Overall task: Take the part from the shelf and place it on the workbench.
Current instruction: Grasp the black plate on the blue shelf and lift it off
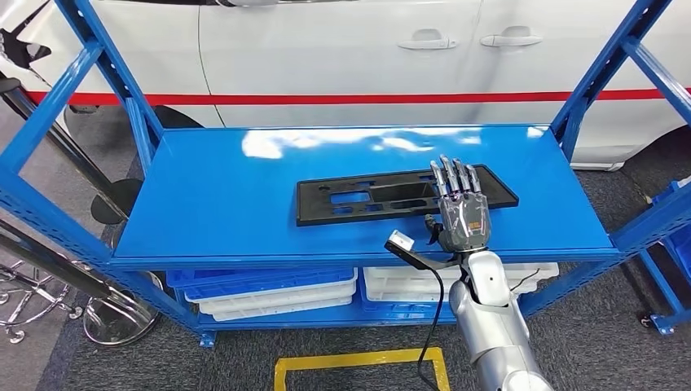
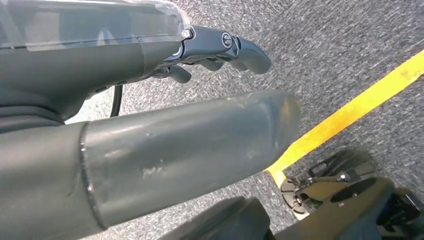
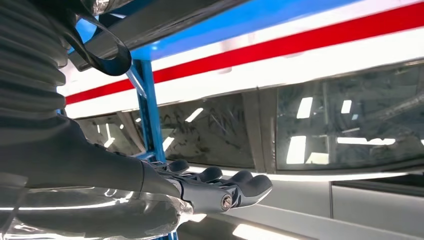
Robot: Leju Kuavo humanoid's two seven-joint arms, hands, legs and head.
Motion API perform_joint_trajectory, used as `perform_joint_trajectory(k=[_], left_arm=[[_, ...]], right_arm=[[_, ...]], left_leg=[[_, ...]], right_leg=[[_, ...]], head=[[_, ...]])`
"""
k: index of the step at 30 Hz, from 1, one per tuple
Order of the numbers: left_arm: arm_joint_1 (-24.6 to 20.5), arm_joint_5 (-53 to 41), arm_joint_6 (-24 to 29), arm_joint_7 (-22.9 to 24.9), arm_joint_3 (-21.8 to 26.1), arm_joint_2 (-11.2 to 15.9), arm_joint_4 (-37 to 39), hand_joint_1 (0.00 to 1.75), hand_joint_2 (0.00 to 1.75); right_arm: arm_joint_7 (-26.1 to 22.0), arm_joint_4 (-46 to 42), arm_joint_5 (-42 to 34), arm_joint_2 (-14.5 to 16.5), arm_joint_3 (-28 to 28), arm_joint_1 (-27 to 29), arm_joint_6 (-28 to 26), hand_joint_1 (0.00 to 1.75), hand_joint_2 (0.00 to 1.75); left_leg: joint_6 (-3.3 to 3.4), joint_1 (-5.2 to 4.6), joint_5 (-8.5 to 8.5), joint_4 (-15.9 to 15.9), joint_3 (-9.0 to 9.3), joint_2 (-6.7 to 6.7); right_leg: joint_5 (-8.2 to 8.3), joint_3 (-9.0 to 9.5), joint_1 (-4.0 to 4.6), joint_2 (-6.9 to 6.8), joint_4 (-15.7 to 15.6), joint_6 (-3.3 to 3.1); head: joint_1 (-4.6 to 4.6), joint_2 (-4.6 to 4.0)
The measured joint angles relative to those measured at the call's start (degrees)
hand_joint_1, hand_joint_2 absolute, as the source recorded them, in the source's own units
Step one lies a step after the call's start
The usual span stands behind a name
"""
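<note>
White car body (image 1: 342,49) with a red stripe, behind the shelf; cut off at the top, door handles just visible. In the right wrist view its panel and dark window glass show as reflections and streaks, hard to read.

Blue metal shelf unit (image 1: 244,212): glossy top deck, slanted uprights at both ends running out of view. Glare patches on the deck's far edge.

Dark grey carpet floor (image 1: 244,358) in front of the shelf, with a yellow taped rectangle (image 1: 358,360) partly cut off at the bottom edge.

White and blue plastic trays (image 1: 277,293) on the lower level, mostly hidden under the top deck; contents cannot be made out.

Flat black plastic panel with cut-out openings (image 1: 383,199) lying on the top deck, right of the deck's middle. Its right portion is covered by the hand.

Silver right arm (image 1: 493,326) rising from below the shelf's front edge, a black cable looping beside it.

Right hand (image 1: 463,208) tilted upward, fingers (image 1: 456,181) extended and slightly apart over the panel's right part; gripping nothing. Contact with the panel cannot be told.

Left hand (image 2: 220,50) over the carpet, away from the shelf: fingers nearly straight, nothing seen in them; much is hidden by the grey thumb (image 2: 200,145), so its state cannot be told.
</note>
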Motion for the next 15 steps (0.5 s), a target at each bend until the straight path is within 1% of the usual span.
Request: perform_joint_trajectory(k=[1,3,5,6,7,9,10,11,12,14,15], left_arm=[[0.0,0.0,0.0,0.0,0.0,0.0,0.0,0.0,0.0],[-0.1,0.0,0.2,0.0,0.0,0.0,0.0,0.0,0.0],[-0.1,-0.2,0.4,0.0,0.0,0.0,0.0,0.0,0.0],[-0.2,-0.3,0.5,0.0,0.0,0.0,0.0,0.0,0.0],[-0.2,-0.4,0.6,0.0,0.0,0.0,0.0,0.0,0.0],[-0.3,-0.4,0.7,0.0,0.0,0.0,0.0,0.0,0.0],[-0.4,-0.4,0.7,0.0,0.0,0.0,0.0,0.0,0.0],[-0.3,-0.4,0.8,0.0,0.0,0.0,0.0,0.0,0.0],[-0.4,-0.4,0.8,0.0,0.0,0.0,0.0,0.0,0.0],[-0.5,-0.4,0.9,0.0,0.0,0.0,0.0,0.0,0.0],[-0.6,-0.4,0.9,0.0,0.0,0.0,0.0,0.0,0.0]], right_arm=[[0.1,-0.1,0.0,0.0,0.1,0.0,0.0,0.0,1.75],[0.4,-0.1,0.3,0.1,0.2,0.0,0.0,0.0,1.75],[1.9,-0.1,1.0,0.0,0.7,0.0,0.0,0.0,1.75],[3.6,0.0,1.3,-0.2,1.5,-0.1,0.0,0.0,1.75],[5.6,0.2,1.5,-0.4,2.7,-0.1,0.0,0.0,1.75],[9.3,1.1,1.5,-1.3,6.1,-0.2,0.0,0.0,1.75],[10.3,1.7,1.5,-1.8,7.8,-0.2,0.0,0.0,1.75],[11.0,2.2,1.5,-2.2,9.2,-0.1,0.0,0.0,1.75],[11.4,2.6,1.5,-2.5,10.4,-0.1,0.0,0.0,1.75],[11.8,3.1,1.6,-3.0,11.9,-0.1,0.0,0.0,1.75],[11.9,3.3,1.6,-3.2,12.5,-0.1,0.0,0.0,1.75]], left_leg=[[-0.27,-0.09,-0.16,0.2,-0.08,0.0],[-0.84,-0.17,-0.23,0.2,-0.17,0.01],[-1.47,-0.02,-0.83,0.8,-0.39,0.06],[-1.79,0.06,-1.84,2.4,-1.04,0.09],[-2.07,0.16,-3.41,5.1,-2.27,0.12],[-2.5,0.26,-6.71,12.5,-5.79,0.16],[-2.62,0.29,-7.41,15.2,-7.2,0.16],[-2.68,0.3,-7.02,16.0,-7.73,0.16],[-2.64,0.3,-5.59,14.7,-7.22,0.16],[-2.24,0.25,-1.69,7.5,-3.93,0.16],[-1.94,0.14,-0.48,3.9,-2.28,0.15]], right_leg=[[0.42,0.79,0.12,0.02,-1.8,-0.2],[0.31,0.85,0.32,0.11,-2.3,-0.71],[0.51,1.0,0.17,0.06,-2.7,-1.4],[0.62,1.09,0.05,0.03,-2.9,-1.76],[0.67,1.16,-0.01,-0.01,-3.0,-2.05],[0.62,1.16,0.07,-0.03,-3.0,-2.34],[0.57,1.16,0.11,-0.04,-2.9,-2.39],[0.52,1.16,0.14,-0.03,-2.9,-2.41],[0.45,1.19,0.15,-0.01,-2.8,-2.39],[0.27,1.35,0.2,0.02,-2.7,-2.18],[0.17,1.36,0.3,0.03,-2.6,-1.98]], head=[[-0.01,0.0],[-0.01,0.0],[-0.01,0.0],[-0.02,0.0],[-0.03,0.0],[-0.03,0.0],[-0.03,0.0],[-0.03,0.0],[-0.04,0.01],[-0.03,0.01],[-0.03,0.01]])
